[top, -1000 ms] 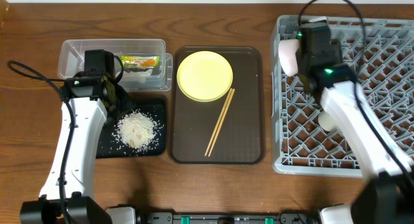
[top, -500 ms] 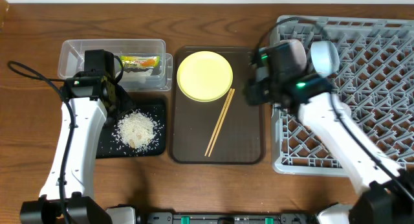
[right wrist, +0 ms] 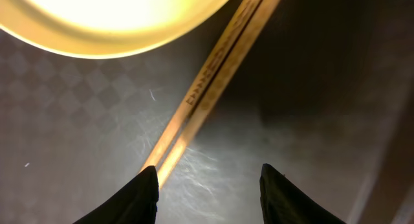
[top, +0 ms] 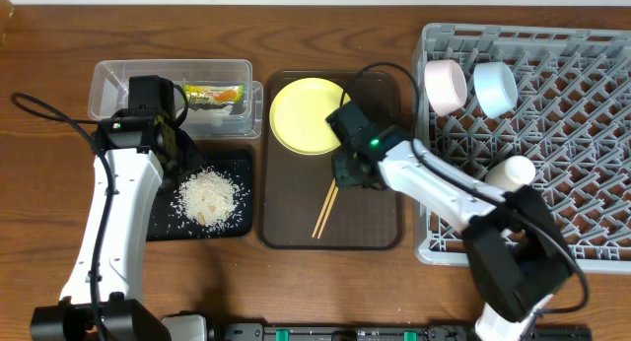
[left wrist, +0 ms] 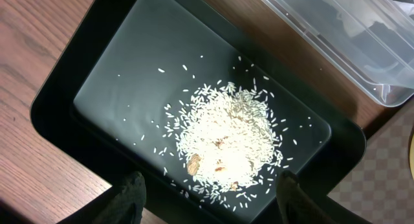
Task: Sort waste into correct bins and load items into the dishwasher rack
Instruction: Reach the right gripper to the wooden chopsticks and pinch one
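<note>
The wooden chopsticks (top: 326, 205) (right wrist: 213, 88) lie on the brown tray beside the yellow plate (top: 308, 114) (right wrist: 116, 23). My right gripper (top: 345, 173) (right wrist: 210, 191) hangs open low over them, and the sticks run past its left finger (right wrist: 145, 191). My left gripper (top: 170, 154) (left wrist: 210, 198) is open and empty over the near edge of the black tray (top: 163, 218) (left wrist: 97, 88), which holds the rice heap (top: 209, 196) (left wrist: 226, 143). The snack wrapper (top: 212, 95) lies in the clear tub (top: 118, 85) (left wrist: 336, 36). A pale pink bowl (top: 446, 86), a light blue bowl (top: 494, 88) and a white cup (top: 508, 173) sit in the grey rack (top: 572, 223).
The brown serving tray (top: 375, 223) lies between the bins and the rack. The right arm reaches from the rack side across the tray's right half. Cables trail from both arms. Bare wooden table (top: 325, 26) shows behind and in front.
The right arm has swung left from the rack's back-left corner to the brown tray, down over the chopsticks, leaving the pale pink bowl in the rack. The left arm has not moved.
</note>
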`<state>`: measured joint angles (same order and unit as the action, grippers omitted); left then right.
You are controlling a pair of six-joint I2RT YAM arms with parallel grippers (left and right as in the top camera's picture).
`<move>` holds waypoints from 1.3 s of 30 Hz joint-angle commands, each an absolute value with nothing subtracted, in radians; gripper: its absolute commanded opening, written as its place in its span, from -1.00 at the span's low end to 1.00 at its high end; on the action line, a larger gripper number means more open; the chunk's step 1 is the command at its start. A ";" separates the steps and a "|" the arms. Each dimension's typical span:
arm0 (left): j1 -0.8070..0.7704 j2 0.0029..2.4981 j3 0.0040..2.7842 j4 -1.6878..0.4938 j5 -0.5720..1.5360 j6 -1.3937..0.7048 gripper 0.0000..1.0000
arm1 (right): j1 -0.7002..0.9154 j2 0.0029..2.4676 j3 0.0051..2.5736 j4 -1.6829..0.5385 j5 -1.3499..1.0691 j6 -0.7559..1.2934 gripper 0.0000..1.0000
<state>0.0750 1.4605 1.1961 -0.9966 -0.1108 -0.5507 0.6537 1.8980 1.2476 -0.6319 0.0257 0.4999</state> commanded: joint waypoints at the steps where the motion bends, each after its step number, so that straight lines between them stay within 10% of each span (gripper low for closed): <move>1: 0.078 1.457 1.197 -1.001 -0.116 -0.559 0.34 | 0.683 1.933 1.242 -0.620 0.049 0.593 -0.03; 19: 0.078 1.457 1.197 -1.001 -0.116 -0.559 0.34 | 0.688 1.971 1.242 -0.656 0.109 0.636 -0.13; 29: 0.078 1.457 1.197 -1.002 -0.116 -0.559 0.34 | 0.688 1.971 1.241 -0.693 0.108 0.659 -0.97; 39: 0.078 1.457 1.197 -1.002 -0.116 -0.559 0.34 | 0.642 1.923 1.243 -0.719 0.109 0.710 -0.98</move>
<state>0.0750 1.4605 1.1965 -0.9970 -0.1108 -0.5507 0.6743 1.9545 1.2469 -0.7086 0.1005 0.6861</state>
